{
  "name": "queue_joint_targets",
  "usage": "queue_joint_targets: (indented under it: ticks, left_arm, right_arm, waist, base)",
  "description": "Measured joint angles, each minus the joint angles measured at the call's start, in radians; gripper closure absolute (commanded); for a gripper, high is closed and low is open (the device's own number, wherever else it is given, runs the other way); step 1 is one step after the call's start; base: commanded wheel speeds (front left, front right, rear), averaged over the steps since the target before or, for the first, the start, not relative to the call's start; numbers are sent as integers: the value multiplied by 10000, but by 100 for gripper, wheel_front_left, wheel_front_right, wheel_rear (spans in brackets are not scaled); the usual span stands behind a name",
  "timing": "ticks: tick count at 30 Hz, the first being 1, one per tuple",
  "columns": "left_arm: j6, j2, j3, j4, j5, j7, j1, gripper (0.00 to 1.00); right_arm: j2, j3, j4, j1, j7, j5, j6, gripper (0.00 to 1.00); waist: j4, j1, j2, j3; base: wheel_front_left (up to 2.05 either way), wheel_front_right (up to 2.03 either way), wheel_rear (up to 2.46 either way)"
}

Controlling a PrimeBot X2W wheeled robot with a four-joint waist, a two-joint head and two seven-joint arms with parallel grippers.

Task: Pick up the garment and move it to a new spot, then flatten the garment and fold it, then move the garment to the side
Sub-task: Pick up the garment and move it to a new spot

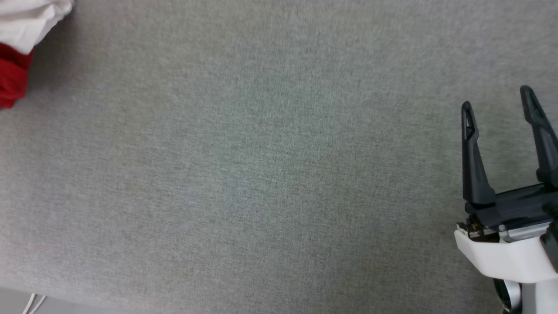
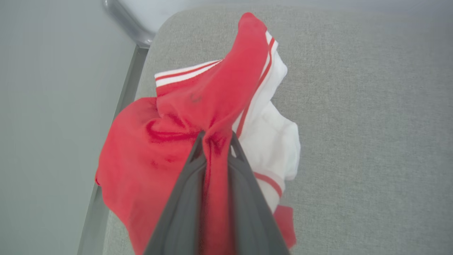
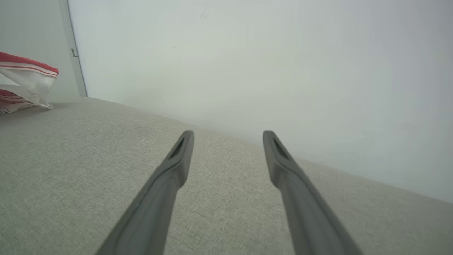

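Observation:
The garment (image 2: 170, 141), red with white sleeves and red-and-white striped trim, lies bunched near a corner of the grey fabric surface (image 2: 354, 124). My left gripper (image 2: 216, 136) is shut on a red fold of it, and the cloth runs down between the two dark fingers. In the head view a red and white edge of the garment (image 1: 17, 39) shows at the top left corner. My right gripper (image 1: 497, 102) stands open at the right over bare grey fabric, nothing between its fingers. The right wrist view has the garment (image 3: 24, 85) far to the left.
The grey fabric surface (image 1: 261, 174) stretches wide in the head view, with its front edge at the bottom left (image 1: 52, 296). A pale wall (image 3: 265, 71) rises behind the surface. A metal frame edge (image 2: 124, 95) runs beside the garment.

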Motion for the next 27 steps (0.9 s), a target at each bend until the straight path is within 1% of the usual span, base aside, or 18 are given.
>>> queue_joint_targets:
  ticks: [5, 14, 18, 27]
  left_arm:
    - [0, 343, -667, -943, 199, 115, -512, 100]
    - [0, 527, -1572, -2629, 393, 523, -1720, 100]
    - [-2, 462, -2115, -3325, 571, 738, -2217, 100]
    - [-2, -171, -3313, -4487, 564, 917, -2994, 100]
  right_arm:
    - [134, 65, 299, 78, 0, 150, 0, 0]
    - [232, 46, 880, 472, 0, 589, 0, 0]
    - [232, -17, 1101, 629, 0, 894, 0, 0]
    - [232, -148, 1519, 986, 0, 1235, 0, 0]
  waist:
    - [-93, -1, 0, -787]
    - [-444, -2, 0, -2068]
    - [-739, -2, 0, -2453]
    - [-1634, -2, 0, -3140]
  base:
    - [0, 0, 0]
    - [0, 0, 0]
    - [0, 0, 0]
    - [0, 0, 0]
